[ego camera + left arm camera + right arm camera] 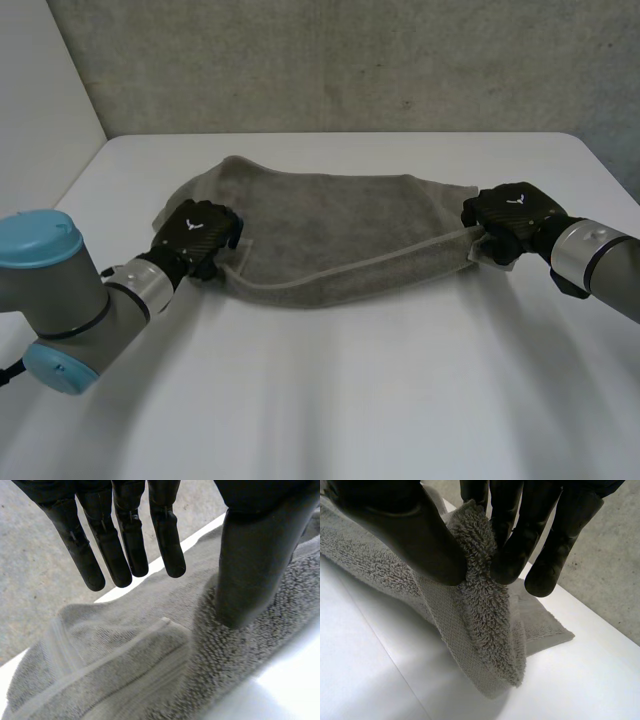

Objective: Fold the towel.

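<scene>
Grey towel (330, 225) lies approx mid-counter on the white counter (350, 400), stretched sideways btwn the two hands. A pale hem line curves along its near side from one hand to the other. Left hand (197, 232) is at the towel's left end, by the near corner. In the left wrist view its fingers (125, 550) are straight and slightly spread, held above the cloth w/o gripping. The thumb (252, 575) stands apart from them w/ its tip at the pile, i.e. the hand is open and isn't holding the cloth. A folded flap w/ a flat woven band lies under the fingers, beside the thumb. Right hand (512, 212) is at the towel's right end, at the near corner. The right wrist view shows its thumb (415, 540) and fingers (520, 550) pinching a bunched edge of terry btwn them, so it's closed on the towel. That edge is lifted off the counter, w/ the cloth draping down from the pinch to the surface. A flat bit of corner lies on the counter just behind the lifted part. The towel's far edge lies flat, w/ a small fold at the far left corner. A grey wall (350, 60) stands behind the counter.
</scene>
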### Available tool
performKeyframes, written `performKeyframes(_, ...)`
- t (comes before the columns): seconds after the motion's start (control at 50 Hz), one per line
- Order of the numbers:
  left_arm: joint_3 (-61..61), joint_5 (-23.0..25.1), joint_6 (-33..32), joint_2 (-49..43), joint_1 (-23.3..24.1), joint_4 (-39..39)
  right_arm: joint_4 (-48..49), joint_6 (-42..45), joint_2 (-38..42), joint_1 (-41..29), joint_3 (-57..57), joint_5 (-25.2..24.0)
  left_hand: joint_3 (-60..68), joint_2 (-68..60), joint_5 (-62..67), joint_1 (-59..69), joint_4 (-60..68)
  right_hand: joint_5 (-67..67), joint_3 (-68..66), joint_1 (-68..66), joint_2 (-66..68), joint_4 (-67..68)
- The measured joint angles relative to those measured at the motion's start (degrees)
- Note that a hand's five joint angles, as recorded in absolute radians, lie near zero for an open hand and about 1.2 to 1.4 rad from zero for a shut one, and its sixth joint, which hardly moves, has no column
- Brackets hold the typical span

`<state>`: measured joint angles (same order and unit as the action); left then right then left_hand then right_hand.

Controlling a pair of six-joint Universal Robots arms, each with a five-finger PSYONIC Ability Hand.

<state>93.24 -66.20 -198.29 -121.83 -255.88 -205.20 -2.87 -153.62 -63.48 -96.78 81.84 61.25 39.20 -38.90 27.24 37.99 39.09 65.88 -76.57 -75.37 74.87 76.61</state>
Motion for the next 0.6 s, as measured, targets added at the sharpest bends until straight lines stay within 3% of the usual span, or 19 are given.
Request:
performKeyframes(0.3, -8.89, 0.48, -1.62, -0.45, -1.22, -5.15, 2.04, 0.11, 0.50, -0.60, 2.04, 0.10, -0.86, 0.81, -0.66, -0.84, -0.86, 0.00, 0.00, 0.00, 0.00, 0.00)
performKeyframes(0.6, -27.22, 4.57, -3.25, -14.14, -0.91, 8.19, 2.61, 0.27, 1.26, -0.52, 2.26, 0.10, -1.76, 1.53, -1.35, -1.64, -1.72, 0.00, 0.00, 0.00, 0.00, 0.00)
